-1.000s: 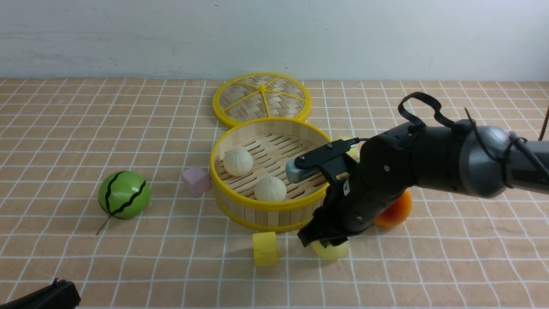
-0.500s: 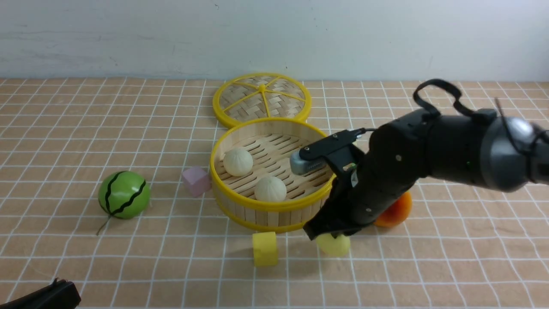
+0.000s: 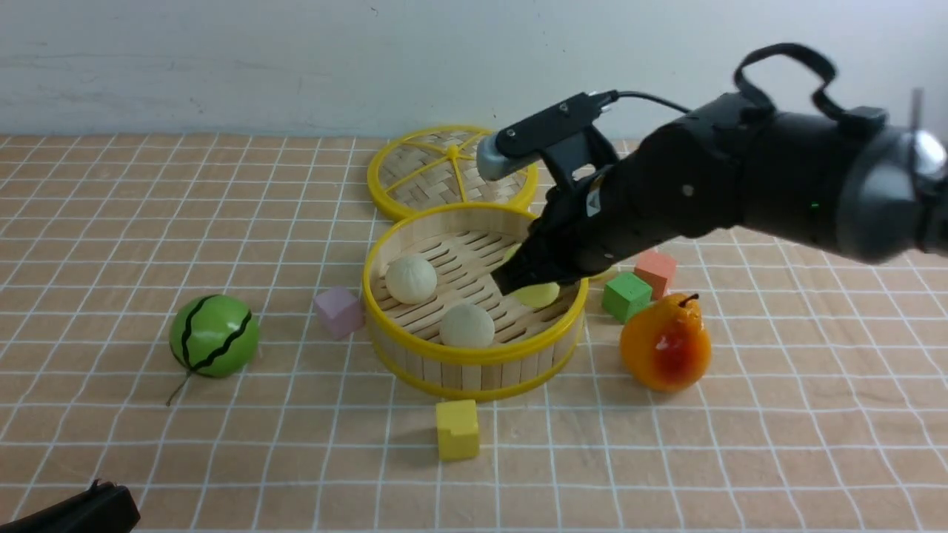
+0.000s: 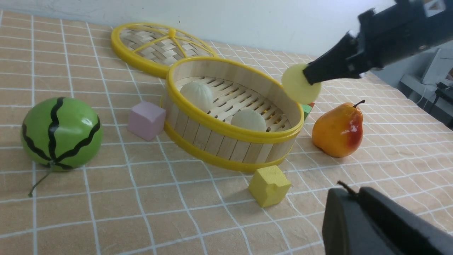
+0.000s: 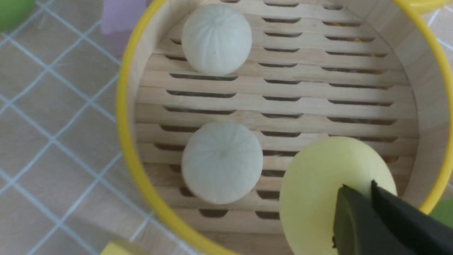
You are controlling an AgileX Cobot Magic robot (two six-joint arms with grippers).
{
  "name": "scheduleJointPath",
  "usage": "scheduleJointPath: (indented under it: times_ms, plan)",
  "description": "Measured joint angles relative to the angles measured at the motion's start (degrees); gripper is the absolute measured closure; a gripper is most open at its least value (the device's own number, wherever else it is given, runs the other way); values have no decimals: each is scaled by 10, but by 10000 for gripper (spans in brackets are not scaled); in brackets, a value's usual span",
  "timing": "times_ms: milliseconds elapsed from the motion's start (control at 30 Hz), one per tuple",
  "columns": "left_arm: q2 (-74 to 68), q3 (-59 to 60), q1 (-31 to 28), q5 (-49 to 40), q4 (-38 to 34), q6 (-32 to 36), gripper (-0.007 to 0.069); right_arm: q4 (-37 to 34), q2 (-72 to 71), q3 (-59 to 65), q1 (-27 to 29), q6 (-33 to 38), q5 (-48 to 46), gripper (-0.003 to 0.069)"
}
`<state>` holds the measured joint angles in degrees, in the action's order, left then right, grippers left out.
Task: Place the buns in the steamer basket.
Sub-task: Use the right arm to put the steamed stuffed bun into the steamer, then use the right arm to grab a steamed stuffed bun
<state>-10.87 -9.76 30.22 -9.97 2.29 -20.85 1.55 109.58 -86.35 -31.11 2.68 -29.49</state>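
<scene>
Underneath, tan checked tablecloth (image 3: 148, 459); white wall (image 3: 222, 59).

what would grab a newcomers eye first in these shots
The right claw, on a bulky black arm, is shut on a pale yellow bun over the steamer basket at centre. Inside sit a rear off-white bun and a front off-white bun. A green watermelon ball lies far left, and an orange pear stands right of the basket.
</scene>
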Motion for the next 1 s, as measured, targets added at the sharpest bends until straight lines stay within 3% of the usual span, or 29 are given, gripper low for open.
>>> scheduleJointPath:
  times_ms: [133,267,367,400,433,600,633,800,867,1000]
  plan:
    - [0,0,0,0,0,0,585,9,54,-29,11,0,3,639]
    - [0,0,0,0,0,0,579,48,88,-41,14,0,1,577]
    - [0,0,0,0,0,0,574,53,89,-43,14,-2,-1,458]
    - [0,0,0,0,0,0,573,45,87,-44,14,-12,-4,389]
    - [0,0,0,0,0,0,573,45,87,-45,14,-12,-4,378]
    - [0,0,0,0,0,0,567,22,36,-45,15,-37,-34,151]
    - [0,0,0,0,0,0,566,27,18,-46,18,-40,-37,135]
    - [0,0,0,0,0,0,559,54,-15,-51,56,-66,-62,153]
    - [0,0,0,0,0,0,555,50,-1,-65,99,-76,-93,207]
    - [0,0,0,0,0,0,554,4,54,-107,133,-44,-115,285]
